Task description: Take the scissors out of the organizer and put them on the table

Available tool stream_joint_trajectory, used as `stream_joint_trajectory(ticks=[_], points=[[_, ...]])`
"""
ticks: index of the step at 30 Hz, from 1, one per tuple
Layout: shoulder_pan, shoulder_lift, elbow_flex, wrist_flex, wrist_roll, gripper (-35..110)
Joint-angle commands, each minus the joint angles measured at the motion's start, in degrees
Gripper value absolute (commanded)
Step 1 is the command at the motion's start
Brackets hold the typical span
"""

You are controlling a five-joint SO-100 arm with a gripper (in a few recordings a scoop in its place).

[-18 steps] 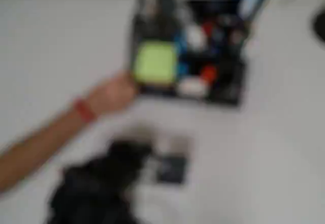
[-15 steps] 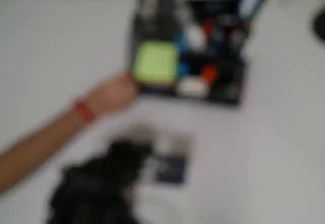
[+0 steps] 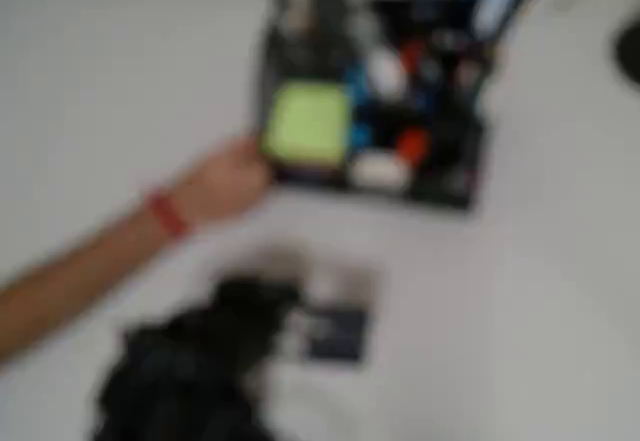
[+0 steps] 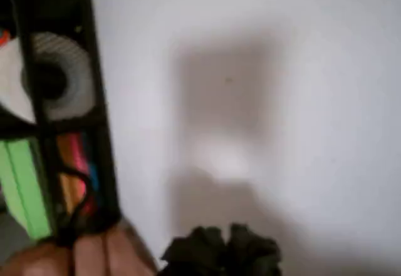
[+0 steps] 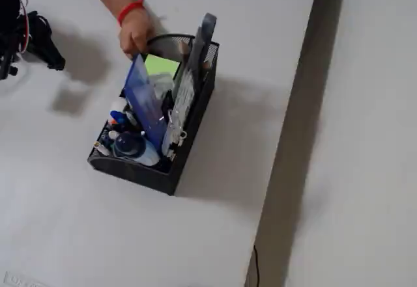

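A person's hand (image 5: 135, 32) touches the organizer (image 5: 189, 131); the end effector (image 5: 45, 43) is beside it, its opening impossible to tell.

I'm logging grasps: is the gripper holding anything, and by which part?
Nothing is held by the gripper, which hangs over bare table. A person's hand grips the organizer at its corner.

Overhead blurred, wrist close, fixed oblique; all share organizer (image 5: 171, 170).

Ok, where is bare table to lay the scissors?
Bare white table in front of the black wire-mesh organizer in the fixed view, and right of it overhead. Crowded: a person's hand on its corner, black gripper nearby.
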Motion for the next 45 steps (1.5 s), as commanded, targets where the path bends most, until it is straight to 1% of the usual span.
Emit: stream_joint_trajectory(ticks=[1, 27, 35, 37, 38, 39, 42, 43, 45], points=[[-0.2, 0.4, -0.5, 0.2, 0.0, 0], [-0.2, 0.4, -0.5, 0.2, 0.0, 0], [-12.6, 0.5, -0.4, 0.6, -14.2, 1], [-14.9, 0.6, 0.2, -1.2, -16.2, 1], [-15.5, 0.6, -0.1, -0.5, -19.9, 1], [-14.9, 0.6, -1.1, -0.4, -21.8, 1], [-9.6, 0.1, -9.7, -2.8, -16.2, 0], [-8.9, -2.4, -14.4, -2.8, -15.2, 1], [-8.2, -14.2, -25.5, -3.1, -14.2, 3]])
